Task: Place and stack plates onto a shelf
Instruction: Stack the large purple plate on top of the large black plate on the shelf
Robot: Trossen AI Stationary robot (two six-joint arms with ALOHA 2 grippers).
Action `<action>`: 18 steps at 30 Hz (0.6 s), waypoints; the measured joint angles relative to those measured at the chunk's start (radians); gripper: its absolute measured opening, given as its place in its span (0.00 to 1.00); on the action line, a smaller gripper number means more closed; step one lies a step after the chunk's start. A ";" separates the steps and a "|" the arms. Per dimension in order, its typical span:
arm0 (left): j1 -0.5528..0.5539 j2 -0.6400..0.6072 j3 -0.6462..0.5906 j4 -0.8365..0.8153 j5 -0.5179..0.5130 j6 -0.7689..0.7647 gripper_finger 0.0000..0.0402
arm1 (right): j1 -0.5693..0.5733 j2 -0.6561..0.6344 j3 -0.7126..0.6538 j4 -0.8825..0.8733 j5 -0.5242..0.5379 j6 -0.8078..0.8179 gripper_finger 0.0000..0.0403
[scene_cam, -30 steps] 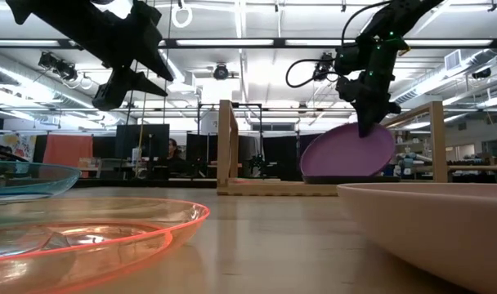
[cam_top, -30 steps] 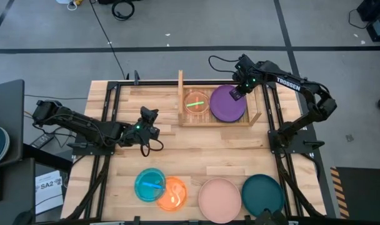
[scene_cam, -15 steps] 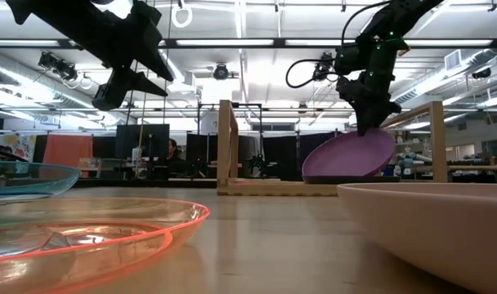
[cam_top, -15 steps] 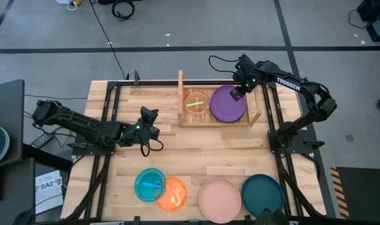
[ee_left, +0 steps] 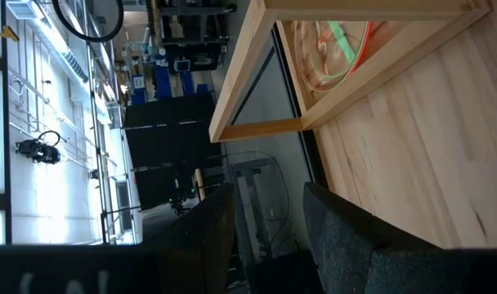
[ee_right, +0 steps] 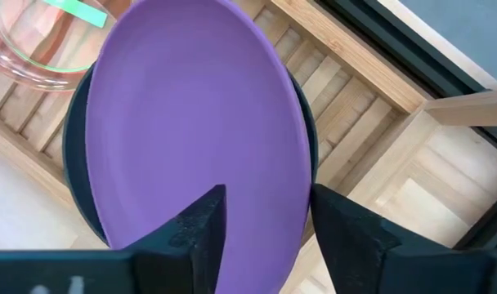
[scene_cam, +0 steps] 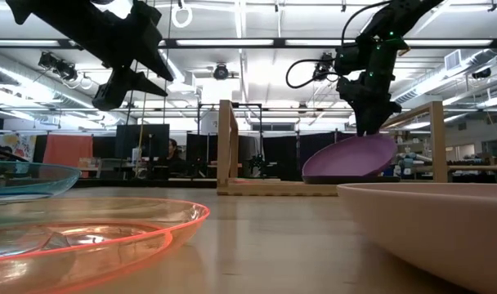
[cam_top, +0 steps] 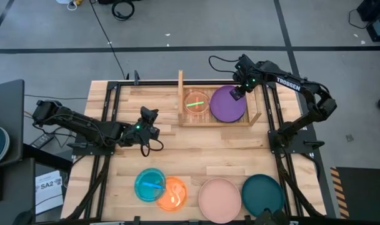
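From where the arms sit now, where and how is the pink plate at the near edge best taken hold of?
Probably by its rim. The pink plate lies flat and upright on the table, so only its raised edge, seen in the low view, offers a pinch: one finger inside, one outside. Its far side is free; the teal plate crowds its right, the orange plate sits to its left. Coming down from above on that far edge looks safest.

A black plate (ee_right: 75,163) lies mostly hidden beneath the purple plate (ee_right: 199,122) on the shelf (ee_right: 359,61)

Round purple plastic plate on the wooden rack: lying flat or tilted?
Tilted: in the low view the purple plate slopes, its higher edge under the right gripper.
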 joint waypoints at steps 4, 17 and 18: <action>0.000 0.000 0.000 0.000 0.000 0.000 0.38 | 0.000 0.000 0.000 0.001 0.048 -0.030 0.47; 0.000 0.000 0.000 0.000 0.000 0.000 0.38 | 0.010 0.000 0.000 0.121 -0.014 -0.012 0.49; 0.000 0.000 0.000 0.000 0.000 0.000 0.38 | 0.018 0.000 0.000 0.143 -0.059 0.009 0.49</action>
